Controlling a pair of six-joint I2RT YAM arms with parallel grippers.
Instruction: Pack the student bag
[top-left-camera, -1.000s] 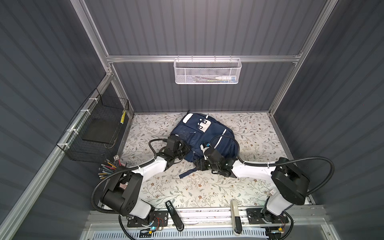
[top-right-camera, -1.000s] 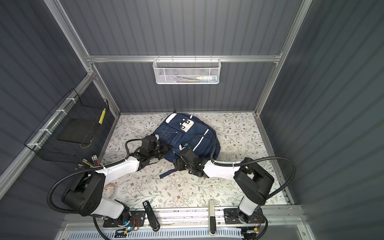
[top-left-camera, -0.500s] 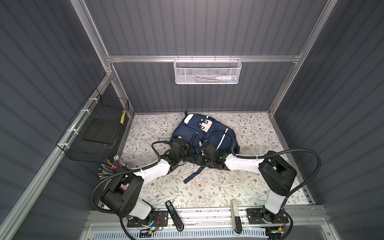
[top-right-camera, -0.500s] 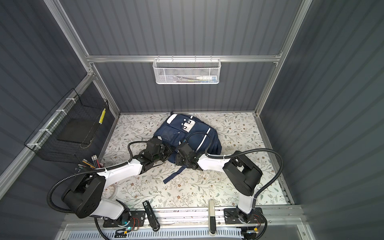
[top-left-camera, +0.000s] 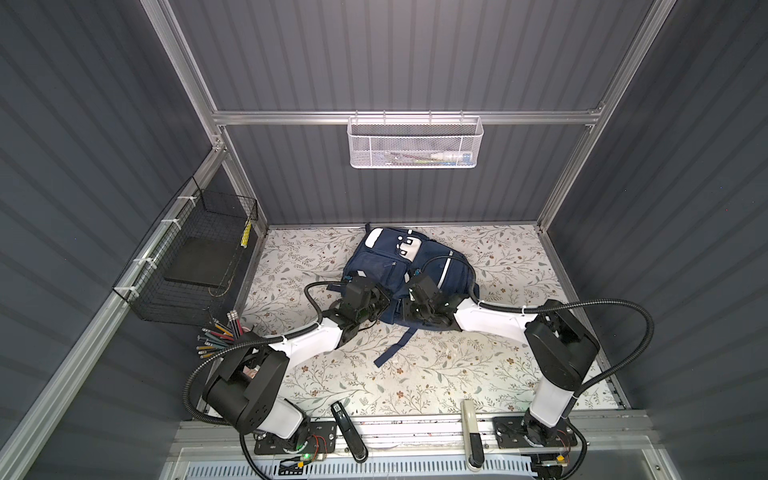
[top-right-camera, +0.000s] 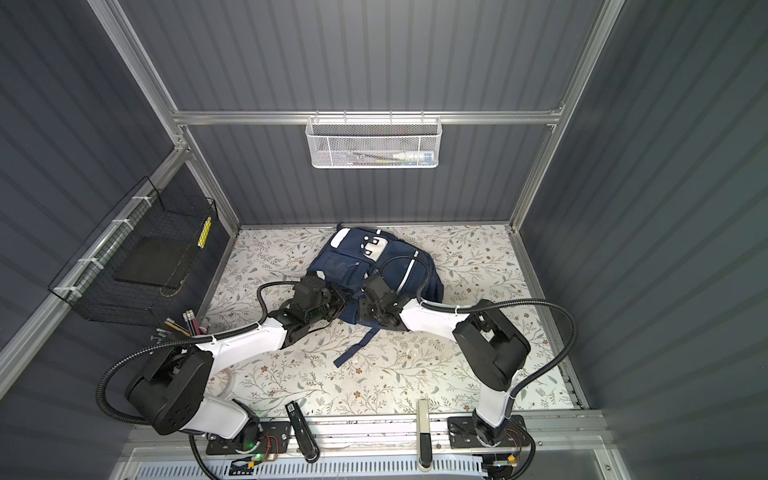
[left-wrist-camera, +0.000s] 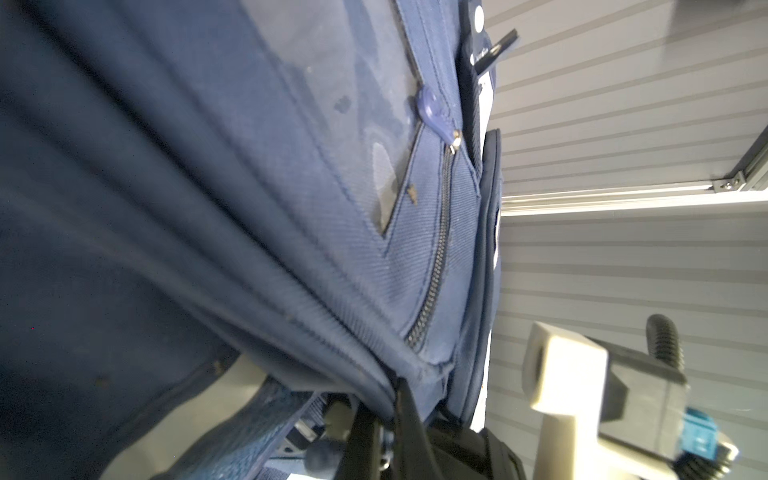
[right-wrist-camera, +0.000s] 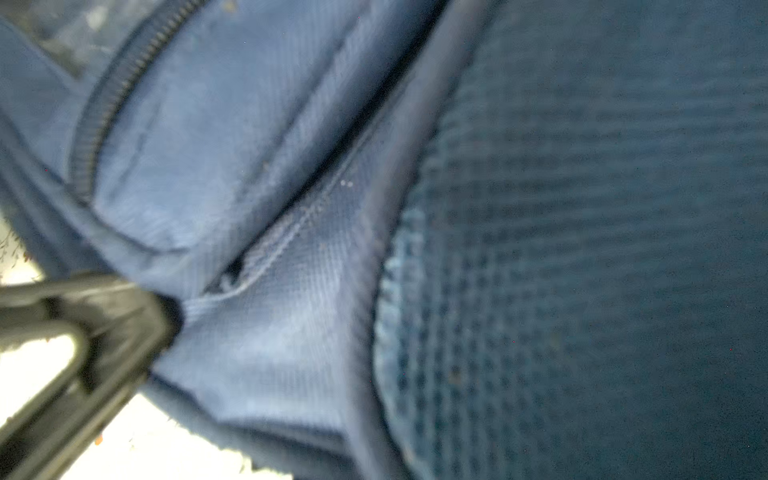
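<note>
**Top views.** The student bag (top-left-camera: 376, 266), a large navy fabric backpack with white patches and a reflective stripe, was recorded on the floral-printed table cover (top-left-camera: 415, 374). In both top views the bag (top-right-camera: 343, 266) lay toward the far middle, its near edge between the two arms. The left gripper (top-left-camera: 380, 299) and the right gripper (top-left-camera: 409, 305) were set close together at that near edge. A loose navy strap (top-left-camera: 395, 345) trailed nearward over the cover. A black wire basket (top-left-camera: 195, 257) with a dark flat slab inside was noted on the left wall. A white mesh basket (top-left-camera: 415, 141) hung on the far wall, and a bundle of pencils (top-left-camera: 220, 336) stood near left. All three were well apart from the bag.

**Left wrist.** The left gripper (left-wrist-camera: 386, 415) was found pressed together on a piped seam of the bag (left-wrist-camera: 249, 208), beside a closed zip (left-wrist-camera: 432, 266).

**Right wrist.** The view was blurred. One black finger (right-wrist-camera: 116, 316) was seen against the bag's cloth (right-wrist-camera: 291, 291), next to a mesh panel (right-wrist-camera: 582, 249). Whether that pincer was pinching could not be told.

**Handling, judged.** The bag was taken to be soft and limp, likely to sag and fold when lifted, and not fragile. Its woven cloth was thought unlikely to slip. Seams, piping and zip edges were judged the best holds. The trailing strap and the arms' black corrugated cables (top-left-camera: 623, 316) were judged the likeliest snags.
</note>
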